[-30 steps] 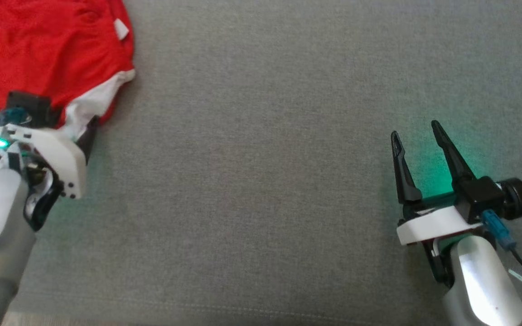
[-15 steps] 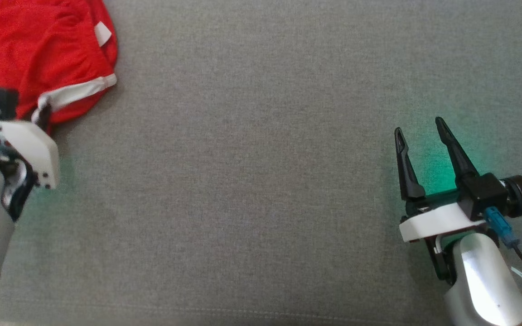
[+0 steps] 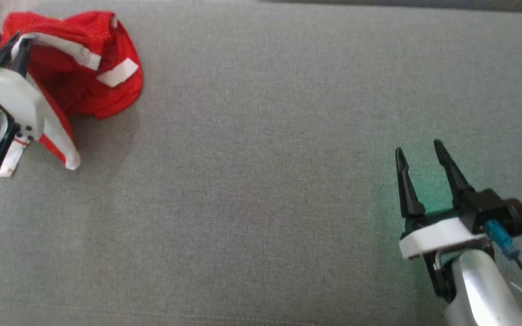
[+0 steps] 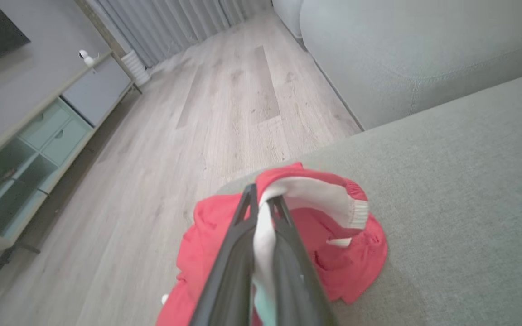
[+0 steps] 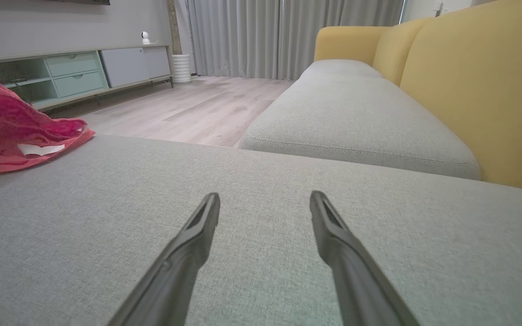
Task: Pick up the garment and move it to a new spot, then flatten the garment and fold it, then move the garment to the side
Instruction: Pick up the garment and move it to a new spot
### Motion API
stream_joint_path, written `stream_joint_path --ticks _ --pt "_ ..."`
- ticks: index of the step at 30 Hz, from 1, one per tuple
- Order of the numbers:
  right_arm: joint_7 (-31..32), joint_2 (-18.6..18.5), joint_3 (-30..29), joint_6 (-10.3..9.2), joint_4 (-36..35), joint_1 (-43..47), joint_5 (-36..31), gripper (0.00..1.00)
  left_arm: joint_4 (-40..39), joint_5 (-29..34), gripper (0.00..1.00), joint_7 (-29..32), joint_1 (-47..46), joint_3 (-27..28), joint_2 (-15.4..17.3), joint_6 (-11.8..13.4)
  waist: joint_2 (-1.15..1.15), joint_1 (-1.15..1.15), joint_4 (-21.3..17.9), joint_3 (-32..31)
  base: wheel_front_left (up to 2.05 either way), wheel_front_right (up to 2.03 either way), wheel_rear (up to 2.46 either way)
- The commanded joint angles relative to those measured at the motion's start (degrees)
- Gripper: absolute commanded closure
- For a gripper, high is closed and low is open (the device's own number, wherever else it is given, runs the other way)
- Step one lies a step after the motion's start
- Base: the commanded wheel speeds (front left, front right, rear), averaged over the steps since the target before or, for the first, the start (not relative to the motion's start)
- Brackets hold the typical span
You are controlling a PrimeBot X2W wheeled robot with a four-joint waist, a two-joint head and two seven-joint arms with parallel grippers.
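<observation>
The garment is red mesh with white bands, bunched at the far left of the grey cushion. My left gripper is shut on a white band, and part of the fabric hangs from it above the cushion. In the left wrist view the two dark fingers pinch the white strip at my left gripper's tips, with the red garment draped below. My right gripper stands open low over the cushion at the lower right, with nothing in it. The right wrist view shows the right gripper spread wide and the garment far to the left.
The cushion's left edge drops to a wood floor, near the garment. A low cabinet and curtains stand beyond the floor. A second grey seat with a yellow back lies ahead on the right.
My left gripper has shut on the garment's white band and raised it, so the flat fabric is now bunched and partly hanging. The head camera has shifted. The right gripper stays open.
</observation>
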Motion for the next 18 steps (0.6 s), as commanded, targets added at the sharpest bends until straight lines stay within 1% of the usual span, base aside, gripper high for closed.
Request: stream_joint_path --ticks 1,11,15,18 --pt "-0.55 -0.21 1.03 0.43 -1.22 0.09 0.64 0.00 -2.43 0.55 1.00 -1.01 -4.35 1.77 3.64 0.23 0.00 0.01 -0.28 -2.27 0.00 0.00 0.00" --pt "-0.62 -0.21 -0.25 0.43 -0.88 2.25 2.26 0.00 -9.13 0.11 1.00 -2.12 -4.96 -0.23 3.00 -0.14 0.00 0.01 -1.20 -6.47 0.00 0.00 0.00" --pt "-0.62 -0.21 -0.28 0.43 -0.98 2.62 2.95 0.00 -12.18 0.92 1.00 -1.92 -6.57 -1.41 2.24 -0.18 0.00 0.01 -2.80 -7.90 0.00 0.00 0.00" --pt "-0.63 -0.21 -0.23 0.43 -0.90 2.88 3.51 0.00 -14.70 1.37 1.00 -1.68 -8.12 -2.58 0.76 -0.22 0.00 0.01 -4.63 -8.89 0.00 0.00 0.00"
